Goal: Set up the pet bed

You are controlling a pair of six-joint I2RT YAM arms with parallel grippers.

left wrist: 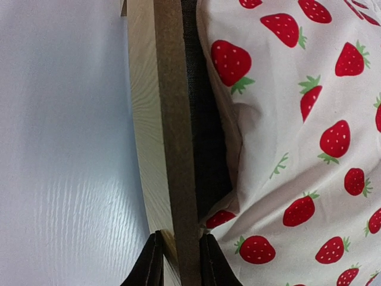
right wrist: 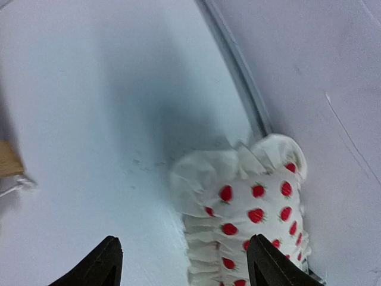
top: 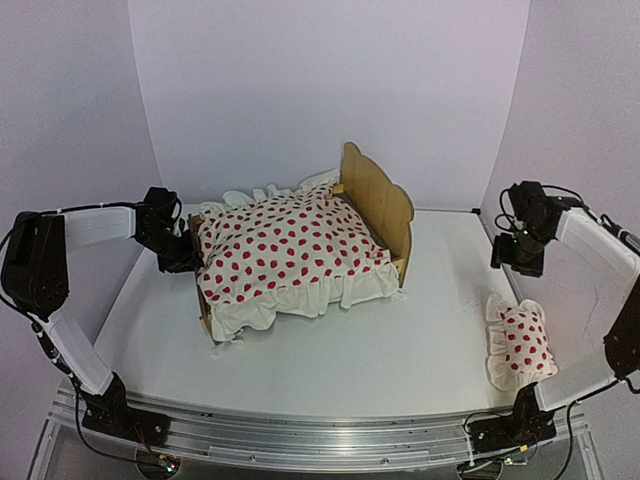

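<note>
White table point(top: 400, 340), pet bed point(top: 395, 232) lying crosswise, headboard point(top: 370, 185) right

Left gripper point(left wrist: 180, 263) jaws pinched on pet bed point(left wrist: 172, 119) rail. Right gripper point(right wrist: 184, 265) raised, pointing down, jaws wide.

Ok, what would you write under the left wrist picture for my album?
Left gripper pinches the pet bed by its wooden end board, strawberry duvet bunched just inside.

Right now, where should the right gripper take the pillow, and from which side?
Probably from above, pinching the ruffle away from the wall: the pillow lies flat and soft, its other side by that wall, and the open right gripper hangs over it.
</note>
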